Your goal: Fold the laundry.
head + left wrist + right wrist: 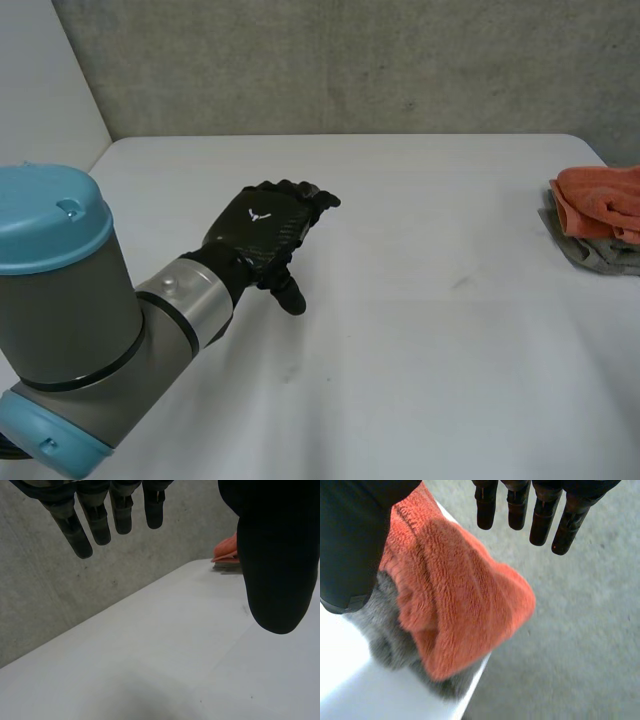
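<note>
The white table [400,300] stands against a concrete wall, its top mostly bare. Right at its far right edge lies a crumpled grey cloth [590,252], directly on the surface, with an orange towel [600,195] bunched on top, bulging past the table's edge.

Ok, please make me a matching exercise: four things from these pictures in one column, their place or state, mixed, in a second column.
1 left hand
2 right hand
3 orange towel
4 grey towel

a under the other towel
b open, over bare table
c open, by the towels
d top of the pile

Pairs: 1-b; 2-c; 3-d; 4-a
</note>
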Controlling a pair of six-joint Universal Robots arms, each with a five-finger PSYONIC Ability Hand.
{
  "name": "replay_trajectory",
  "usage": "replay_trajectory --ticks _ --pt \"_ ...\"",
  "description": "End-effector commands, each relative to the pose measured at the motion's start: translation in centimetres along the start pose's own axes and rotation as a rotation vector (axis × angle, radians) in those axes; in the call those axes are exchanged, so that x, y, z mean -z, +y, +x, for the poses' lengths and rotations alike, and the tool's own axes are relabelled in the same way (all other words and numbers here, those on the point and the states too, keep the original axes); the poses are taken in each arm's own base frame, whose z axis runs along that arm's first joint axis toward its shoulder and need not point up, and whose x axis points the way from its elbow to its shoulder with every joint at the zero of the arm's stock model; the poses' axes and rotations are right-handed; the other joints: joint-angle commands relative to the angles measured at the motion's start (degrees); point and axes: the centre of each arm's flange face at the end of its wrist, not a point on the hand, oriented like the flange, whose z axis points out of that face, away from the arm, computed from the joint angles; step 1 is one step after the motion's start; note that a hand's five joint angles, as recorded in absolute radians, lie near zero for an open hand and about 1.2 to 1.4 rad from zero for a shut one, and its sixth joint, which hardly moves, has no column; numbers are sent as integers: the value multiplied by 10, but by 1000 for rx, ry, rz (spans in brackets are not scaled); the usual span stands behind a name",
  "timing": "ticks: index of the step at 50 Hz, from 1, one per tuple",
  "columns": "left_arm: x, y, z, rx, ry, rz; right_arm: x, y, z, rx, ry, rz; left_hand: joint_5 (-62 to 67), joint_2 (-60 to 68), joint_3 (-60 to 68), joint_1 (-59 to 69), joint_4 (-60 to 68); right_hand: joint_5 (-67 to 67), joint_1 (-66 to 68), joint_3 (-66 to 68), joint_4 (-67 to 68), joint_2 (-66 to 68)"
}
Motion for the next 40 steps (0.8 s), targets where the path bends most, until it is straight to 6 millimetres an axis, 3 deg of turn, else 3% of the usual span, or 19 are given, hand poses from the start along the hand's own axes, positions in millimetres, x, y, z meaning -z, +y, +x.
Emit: replay_trajectory --ticks 1,5,9,12,13,16,17,19,20,22,25,27,28,33,36,40 --pt "1 -2 -1 1 -3 4 26 1 33 78 229 -236 -24 -13 -16 -7 -13 -37 -15 -21 -32 -23" --pt "1 -3 -5 2 -14 7 34 -9 62 190 406 -314 -24 -13 -16 -7 -13 -37 -15 -21 -32 -23" --pt "3 -9 -6 0 -20 25 31 -32 83 227 564 -252 -24 -13 -16 -7 -13 -37 -15 -21 -32 -23" --pt "4 -12 -9 1 -30 36 22 -57 69 205 576 -148 -24 -13 -16 -7 -13 -37 -15 -21 -32 -23" --pt "5 -14 -12 5 -38 40 20 -78 59 168 576 -64 -24 -13 -16 -7 -13 -37 -15 -21 -32 -23" --pt "7 -18 -17 9 -53 54 27 -115 43 94 573 76 -24 -13 -16 -7 -13 -37 -15 -21 -32 -23" --pt "7 -20 -20 16 -64 61 36 -136 33 34 561 159 -24 -13 -16 -7 -13 -37 -15 -21 -32 -23" --pt "7 -22 -24 24 -76 67 44 -153 20 -30 534 226 -24 -13 -16 -7 -13 -37 -15 -21 -32 -23" --pt "8 -23 -27 27 -82 70 53 -170 3 -90 491 294 -24 -13 -16 -7 -13 -37 -15 -21 -32 -23" --pt "8 -25 -32 42 -97 78 62 -186 -17 -143 434 356 -24 -13 -16 -7 -13 -37 -15 -21 -32 -23" --pt "8 -29 -42 56 -125 89 80 -207 -64 -224 299 431 -24 -13 -16 -7 -13 -37 -15 -21 -32 -23" --pt "9 -30 -46 56 -138 94 87 -210 -89 -249 234 445 -24 -13 -16 -7 -13 -37 -15 -21 -32 -23" --pt "9 -31 -48 56 -145 97 94 -213 -114 -255 170 456 -24 -13 -16 -7 -13 -37 -15 -21 -32 -23" --pt "10 -35 -63 62 -201 109 122 -217 -188 -261 -16 480 -24 -13 -16 -7 -13 -37 -15 -21 -32 -23" --pt "11 -36 -68 65 -239 110 135 -214 -223 -257 -102 462 -24 -13 -16 -7 -13 -37 -15 -21 -32 -23" --pt "12 -36 -73 67 -282 110 144 -209 -248 -256 -133 426 -25 -15 -18 -8 -15 -37 -15 -21 -32 -23"
